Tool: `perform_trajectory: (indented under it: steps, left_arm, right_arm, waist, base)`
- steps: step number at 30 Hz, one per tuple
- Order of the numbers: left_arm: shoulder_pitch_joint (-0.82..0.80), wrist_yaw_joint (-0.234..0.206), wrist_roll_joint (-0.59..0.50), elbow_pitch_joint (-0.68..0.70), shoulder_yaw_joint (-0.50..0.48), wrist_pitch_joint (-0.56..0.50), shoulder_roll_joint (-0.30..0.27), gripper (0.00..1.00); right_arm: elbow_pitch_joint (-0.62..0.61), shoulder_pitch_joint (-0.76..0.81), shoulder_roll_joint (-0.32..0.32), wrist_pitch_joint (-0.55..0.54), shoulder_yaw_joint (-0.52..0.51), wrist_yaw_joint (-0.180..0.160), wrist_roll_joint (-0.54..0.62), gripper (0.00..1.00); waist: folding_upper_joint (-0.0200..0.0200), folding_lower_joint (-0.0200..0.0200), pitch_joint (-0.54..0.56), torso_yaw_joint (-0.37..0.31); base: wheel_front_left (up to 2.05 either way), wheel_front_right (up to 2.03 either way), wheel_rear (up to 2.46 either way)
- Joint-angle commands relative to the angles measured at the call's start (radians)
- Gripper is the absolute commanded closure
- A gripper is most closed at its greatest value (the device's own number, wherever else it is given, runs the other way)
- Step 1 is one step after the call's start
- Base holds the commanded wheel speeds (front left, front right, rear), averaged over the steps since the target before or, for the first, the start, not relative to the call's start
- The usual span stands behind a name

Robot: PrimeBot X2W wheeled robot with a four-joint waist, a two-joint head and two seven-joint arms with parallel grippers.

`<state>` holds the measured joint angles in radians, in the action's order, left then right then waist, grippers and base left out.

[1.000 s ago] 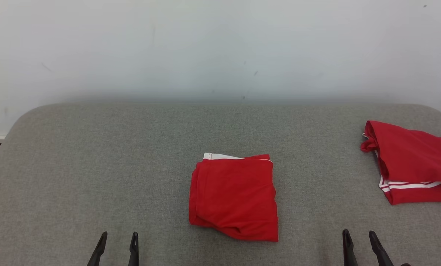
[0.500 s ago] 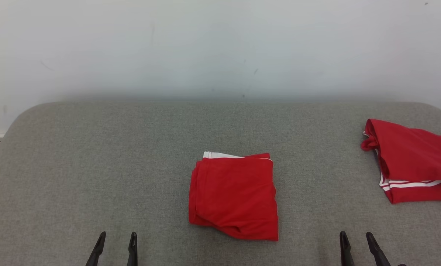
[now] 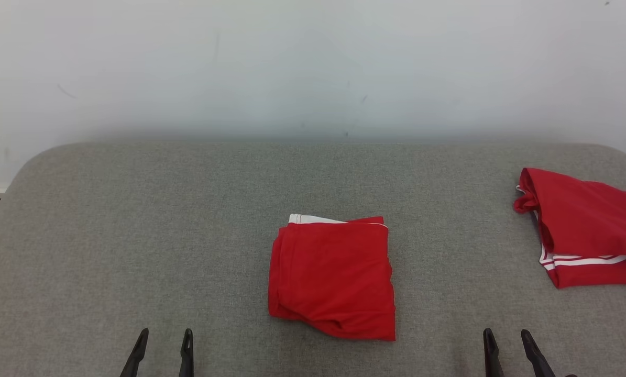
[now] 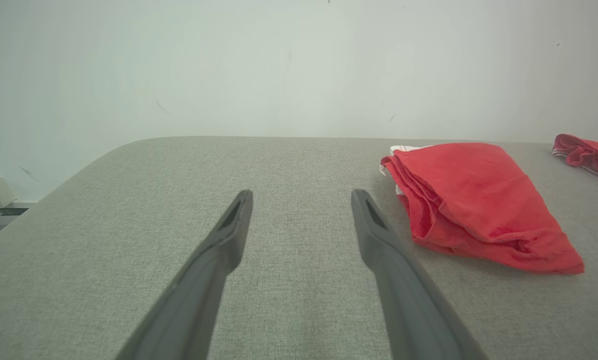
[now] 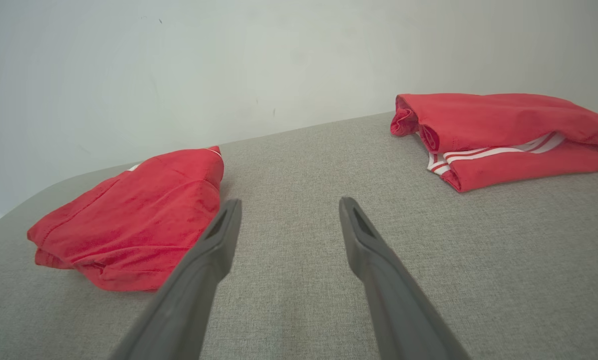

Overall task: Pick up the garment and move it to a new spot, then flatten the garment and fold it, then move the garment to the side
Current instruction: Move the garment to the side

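A red garment (image 3: 333, 277) with a white band at its far edge lies folded into a rough square at the middle of the grey padded table (image 3: 134, 220). The left wrist view has it (image 4: 474, 200) to the right of my fingers, the right wrist view (image 5: 133, 220) to their left. My left gripper (image 3: 166, 335) is open near the table's front edge, well left of the garment, holding nothing. My right gripper (image 3: 505, 335) is open at the front right, empty too. In both wrist views the grippers (image 4: 301, 197) (image 5: 288, 205) hover over bare fabric.
A second red garment (image 3: 585, 230) with white stripes lies loosely bunched at the table's right edge, also seen as the striped garment (image 5: 504, 135) in the right wrist view. A pale wall (image 3: 313, 68) stands behind the table. The table's far corners are rounded.
The whole picture has shifted slightly, so the camera moved a little. Neither garment nor either gripper has visibly moved on the table.
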<state>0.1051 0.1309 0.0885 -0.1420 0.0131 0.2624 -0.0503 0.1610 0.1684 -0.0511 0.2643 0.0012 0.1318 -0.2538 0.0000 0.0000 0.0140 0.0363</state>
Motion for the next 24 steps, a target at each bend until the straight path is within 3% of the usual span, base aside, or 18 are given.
perform_trajectory:
  steps: [1,24]
  left_arm:
    - [0.008,-0.001,-0.003,0.001,-0.004,0.001,0.000,0.00]
    - [0.019,-0.001,0.006,0.004,-0.008,0.001,0.000,0.00]
  right_arm:
    - [0.000,0.004,0.001,0.001,-0.002,-0.002,0.003,0.00]
    - [0.003,0.005,0.001,0.001,0.002,-0.002,0.001,0.00]
  waist:
    - [0.0000,0.0000,0.000,0.001]
    - [0.0000,0.0000,0.008,0.003]
  base:
    - [0.00,0.00,0.00]
    - [0.00,0.00,0.00]
